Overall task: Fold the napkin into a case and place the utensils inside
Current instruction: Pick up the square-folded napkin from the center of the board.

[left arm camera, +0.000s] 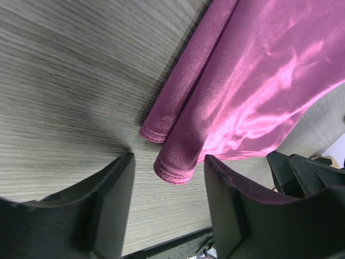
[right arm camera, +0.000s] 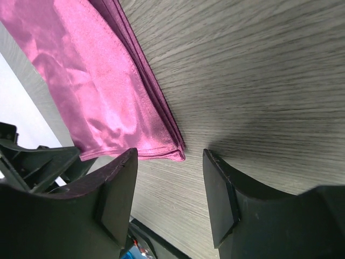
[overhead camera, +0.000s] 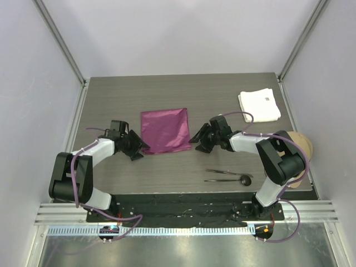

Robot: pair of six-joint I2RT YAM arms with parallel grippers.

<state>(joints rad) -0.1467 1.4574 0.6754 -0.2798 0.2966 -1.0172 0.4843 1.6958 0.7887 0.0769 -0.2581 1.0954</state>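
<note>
The shiny magenta-purple cloth napkin (overhead camera: 164,130) lies folded into a flat, roughly square pad just to 9 o'clock of the centre of the grey wood-grain bench (overhead camera: 111,100). The black two-fingered left claw (overhead camera: 142,149) sits low at the napkin's 7 o'clock corner. Seen from its wrist, the left claw (left arm camera: 170,162) is released, and the layered corner lies in the gap between its fingers (left arm camera: 113,205), unpinched. The right claw (overhead camera: 194,143) sits at the napkin's 4 o'clock corner. From its wrist, the right claw (right arm camera: 170,156) is likewise spread, with the folded edges just inside the gap and nothing clamped. Whether any pad brushes the cloth I cannot tell. Two thin dark metal utensils (overhead camera: 228,175), one a round-headed spoon, lie side by side at the napkin's 5 o'clock, apart from it. A folded white cloth (overhead camera: 260,105) rests at the bench's 2 o'clock corner.
</note>
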